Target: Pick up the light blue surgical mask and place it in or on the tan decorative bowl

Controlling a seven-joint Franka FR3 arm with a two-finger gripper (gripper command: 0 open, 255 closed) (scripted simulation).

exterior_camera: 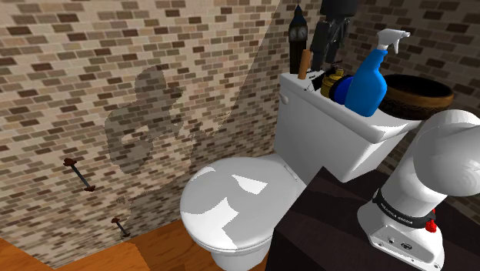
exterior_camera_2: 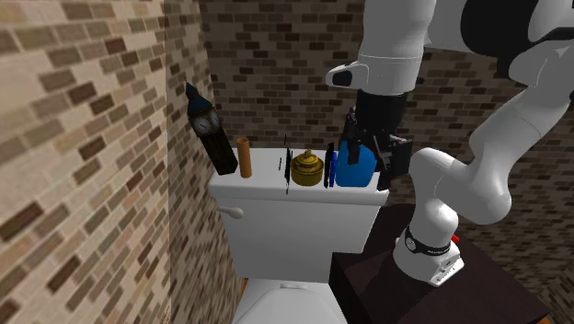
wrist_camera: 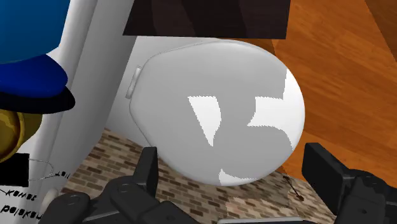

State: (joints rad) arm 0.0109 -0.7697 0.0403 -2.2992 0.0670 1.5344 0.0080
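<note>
The gripper (wrist_camera: 235,188) hangs wide open, empty, above the toilet tank (exterior_camera: 323,131); nothing lifted yet. The mask (wrist_camera: 44,191), seemingly a pale printed sheet, sits beside the gold ornament (exterior_camera_2: 306,168). In the shoulder view the dark brown bowl (exterior_camera: 419,106) waits at the spray bottle's (exterior_camera: 368,83) three o'clock; the clutter between leaves little room.

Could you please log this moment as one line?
gripper: jaws open, empty | above toilet tank, by spray bottle | bowl on tank

white arm (exterior_camera_2: 497,147) bent high, wrist pointing down, black claw (wrist_camera: 236,175) spread wide apart, clasping nothing
</note>
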